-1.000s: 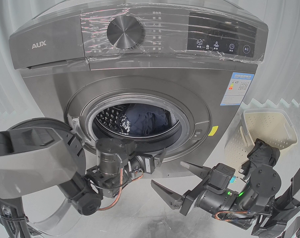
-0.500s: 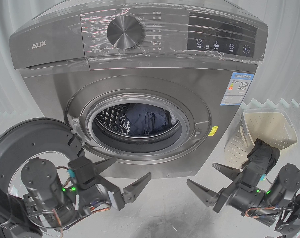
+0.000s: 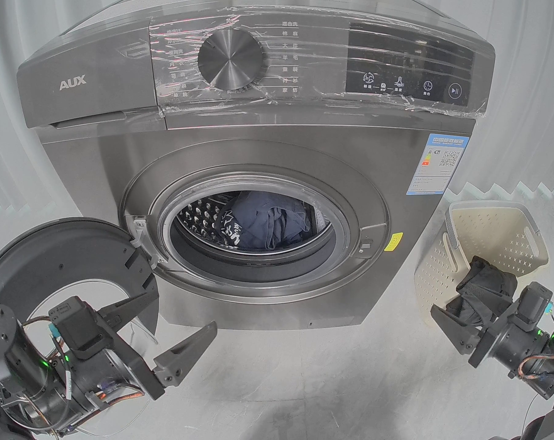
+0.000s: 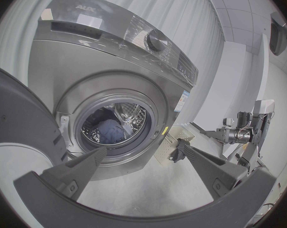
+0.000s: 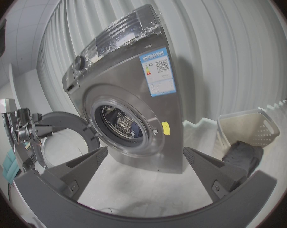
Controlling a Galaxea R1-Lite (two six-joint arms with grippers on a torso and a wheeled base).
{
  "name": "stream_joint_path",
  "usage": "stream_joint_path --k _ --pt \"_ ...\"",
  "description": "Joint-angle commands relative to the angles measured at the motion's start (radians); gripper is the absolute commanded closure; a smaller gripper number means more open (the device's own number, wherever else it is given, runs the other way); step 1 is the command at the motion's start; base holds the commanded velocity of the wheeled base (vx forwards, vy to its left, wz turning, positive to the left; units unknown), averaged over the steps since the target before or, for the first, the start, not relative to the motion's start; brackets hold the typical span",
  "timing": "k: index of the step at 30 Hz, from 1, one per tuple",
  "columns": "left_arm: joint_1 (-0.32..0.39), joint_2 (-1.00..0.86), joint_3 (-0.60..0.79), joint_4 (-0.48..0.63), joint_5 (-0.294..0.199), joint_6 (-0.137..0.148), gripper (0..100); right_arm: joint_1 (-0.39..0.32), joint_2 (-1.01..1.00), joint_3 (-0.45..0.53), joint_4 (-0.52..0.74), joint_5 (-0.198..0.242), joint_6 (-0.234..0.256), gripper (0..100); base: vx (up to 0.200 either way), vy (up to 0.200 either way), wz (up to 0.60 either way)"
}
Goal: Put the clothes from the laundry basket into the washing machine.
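The washing machine is being viewed from the front. Its round door is being kept swung fully open, out to the left of the machine's drum opening. Dark blue clothes are being held in a heap inside the machine's drum, behind the lower rim of the opening.

The cream laundry basket is being kept on the floor just beside the machine's right front corner. A black garment is being carried by the basket, bunched over the rim on the side nearer the robot.

The left gripper is being held low in front of the machine, just before the open door. Its fingers are being kept spread wide, and nothing is being gripped between them.

The right gripper is being held low and to the right of the machine, close by the black garment at the basket. Its fingers are likewise being kept wide apart, with nothing being clasped. Whether the garment is being touched by one finger cannot be told.
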Motion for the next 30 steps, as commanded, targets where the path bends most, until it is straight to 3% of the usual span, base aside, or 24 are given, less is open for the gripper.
stream_joint_path --k 1,4,7,10,12,14,17,22,25,30 --pt "0.067 -0.126 0.085 0.012 0.006 0.005 0 -0.051 -0.285 0.016 0.23 -0.005 -0.009 0 -0.2 0.0 0.0" --pt "0.094 -0.174 0.085 0.033 0.006 0.01 0 -0.119 -0.336 0.018 0.296 0.002 -0.02 0 -0.2 0.0 0.0" --pt "0.105 -0.209 0.085 0.059 0.006 0.013 0 -0.14 -0.394 0.018 0.344 0.005 -0.026 0 -0.2 0.0 0.0" --pt "0.113 -0.303 0.085 0.162 0.011 0.019 0 -0.158 -0.512 0.016 0.476 -0.001 -0.039 0 0.0 0.0 0.0" --pt "0.139 -0.379 0.085 0.259 0.013 0.039 0 -0.192 -0.577 0.018 0.563 -0.001 -0.037 0 0.0 0.0 0.0" --pt "0.146 -0.404 0.085 0.286 0.011 0.048 0 -0.203 -0.601 0.018 0.592 -0.001 -0.039 0 -0.1 0.0 0.0" --pt "0.177 -0.583 0.085 0.459 0.0 0.087 0 -0.283 -0.71 0.016 0.712 -0.001 -0.046 0 -0.2 0.0 0.0" --pt "0.249 -0.698 0.085 0.581 -0.001 0.087 0 -0.366 -0.807 0.016 0.753 0.004 -0.091 0 -0.08 0.0 0.0" --pt "0.306 -0.812 0.087 0.713 -0.018 0.087 0 -0.441 -0.906 0.016 0.839 0.019 -0.111 0 0.0 0.0 0.0" --pt "0.379 -0.921 0.087 0.831 -0.021 0.082 0 -0.451 -1.077 0.016 0.997 0.059 -0.117 0 -0.12 0.0 0.0"
